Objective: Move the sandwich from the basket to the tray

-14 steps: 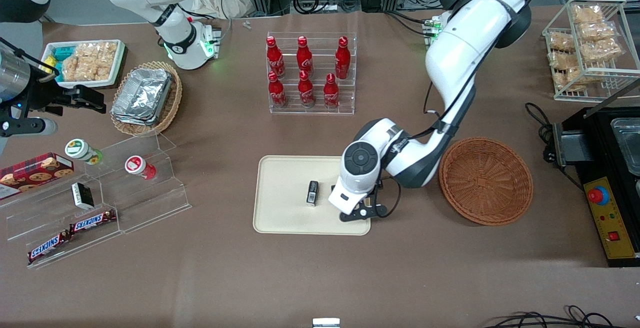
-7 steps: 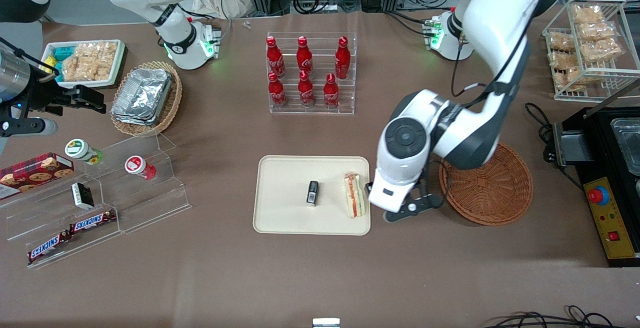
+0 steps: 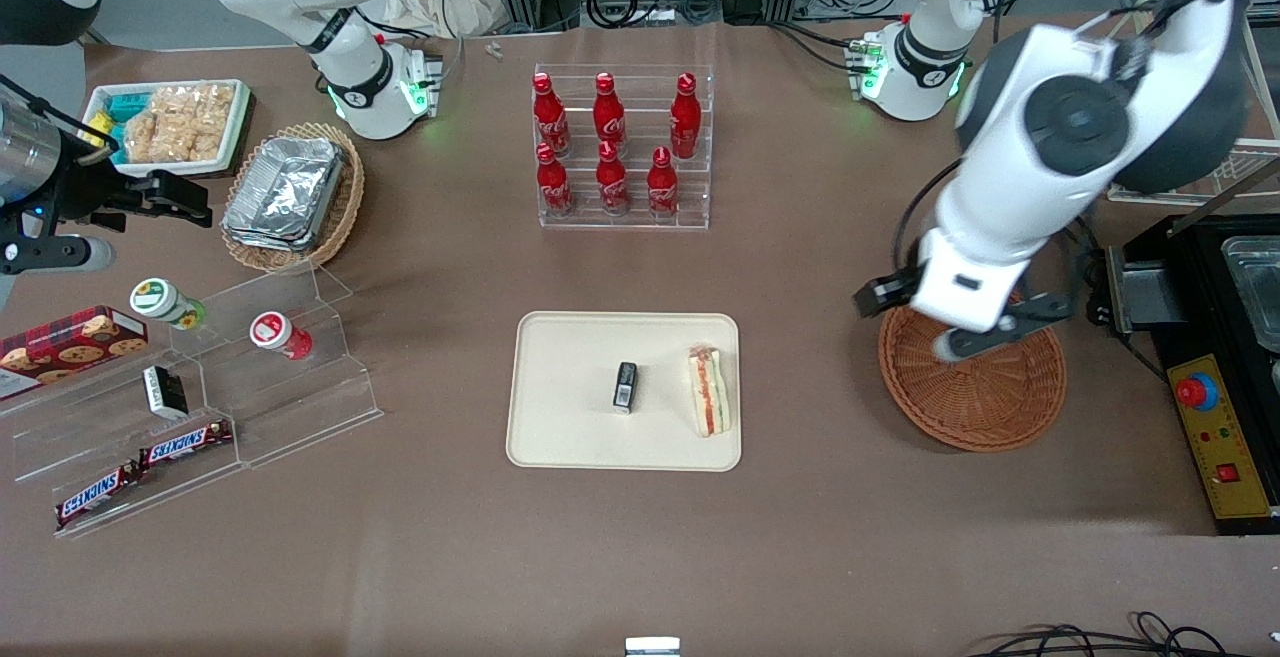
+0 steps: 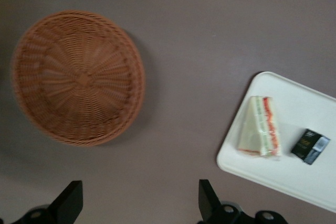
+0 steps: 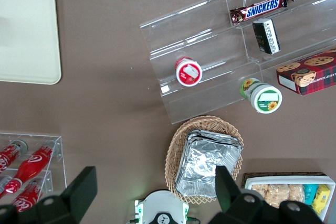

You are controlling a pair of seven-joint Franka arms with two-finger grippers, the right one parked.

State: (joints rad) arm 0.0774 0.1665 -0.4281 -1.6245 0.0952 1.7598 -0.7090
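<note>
The sandwich [image 3: 708, 392], a pale wedge with red and green filling along its edge, lies on the cream tray [image 3: 570, 417] near the rim that faces the basket. In the wrist view the sandwich [image 4: 260, 132] rests on the tray [image 4: 294, 177] the same way. The round reddish-brown basket [image 3: 975, 392] holds nothing and sits toward the working arm's end; the wrist view shows the basket [image 4: 79, 77] bare inside. My left gripper [image 3: 960, 322] hangs high above the basket's rim. There the gripper [image 4: 140, 200] is open, with only brown table between its fingers.
A small black packet [image 3: 625, 385] lies mid-tray beside the sandwich. A clear rack of red cola bottles [image 3: 622, 147] stands farther from the front camera. A black appliance with a red button [image 3: 1210, 417] flanks the basket. Acrylic snack steps [image 3: 200, 387] and a tan basket of foil trays [image 3: 290, 192] lie toward the parked arm's end.
A second ago the gripper was low over the tray. It has let go of the sandwich, risen and swung over to the basket; the sandwich stays on the tray.
</note>
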